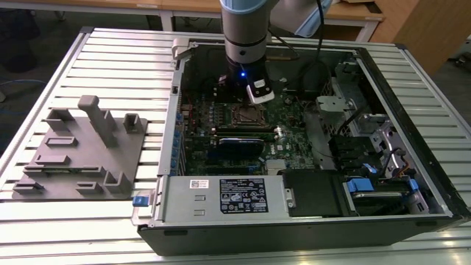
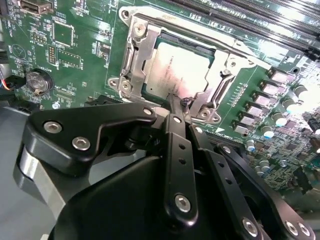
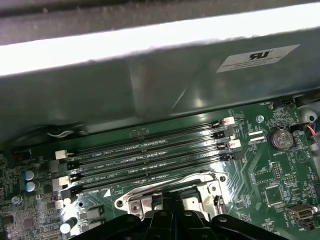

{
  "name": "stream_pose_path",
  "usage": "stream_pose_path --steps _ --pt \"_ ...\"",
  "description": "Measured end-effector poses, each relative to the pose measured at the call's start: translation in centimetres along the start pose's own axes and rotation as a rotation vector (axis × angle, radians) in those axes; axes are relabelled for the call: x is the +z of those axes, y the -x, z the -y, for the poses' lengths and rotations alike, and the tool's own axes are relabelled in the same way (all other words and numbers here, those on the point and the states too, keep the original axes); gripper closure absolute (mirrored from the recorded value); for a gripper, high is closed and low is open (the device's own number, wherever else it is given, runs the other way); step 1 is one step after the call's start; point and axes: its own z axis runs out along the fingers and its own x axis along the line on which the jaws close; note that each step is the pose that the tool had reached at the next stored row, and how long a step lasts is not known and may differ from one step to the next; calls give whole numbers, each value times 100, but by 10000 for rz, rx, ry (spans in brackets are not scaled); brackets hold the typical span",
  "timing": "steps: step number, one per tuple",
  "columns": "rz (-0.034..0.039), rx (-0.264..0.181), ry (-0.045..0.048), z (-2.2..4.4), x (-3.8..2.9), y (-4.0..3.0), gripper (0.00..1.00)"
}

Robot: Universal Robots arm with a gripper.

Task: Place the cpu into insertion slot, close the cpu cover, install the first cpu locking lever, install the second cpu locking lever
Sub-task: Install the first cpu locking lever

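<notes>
**Arm low over the processor socket, chip seated under its frame**

A ribbed metal table (image 1: 59,232) fills the exterior view, and on it an open black computer case (image 1: 412,138) takes up the centre and right of the frame, with a grey plastic fixture tray (image 1: 74,165) at the left. The grey and pale blue robot arm (image 1: 246,33) comes down from the top centre into the case, over the green circuit board (image 1: 290,143).

In the second wrist view the black gripper (image 2: 176,100) sits in the lower half of the frame, its slim fingers (image 2: 172,107) pressed together with their tips at the near edge of the socket. Above them, in the upper centre, the insertion slot (image 2: 150,90) holds the cpu (image 2: 177,67), a flat square chip with a dull silver top. The cpu cover (image 2: 137,47), a thin silver metal frame, lies down around the chip, its cut-out centre showing the chip's top. Long black memory slots (image 3: 150,155) run across the middle of the first wrist view
</notes>
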Motion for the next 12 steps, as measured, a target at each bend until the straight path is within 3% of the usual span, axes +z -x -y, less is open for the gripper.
stream_pose_path --steps 4,9,12 --pt "0 -5 -33 -2 -7 2 90" --pt "46 -57 -501 -11 -48 14 90" --pt "22 -60 -586 -16 -61 24 90"
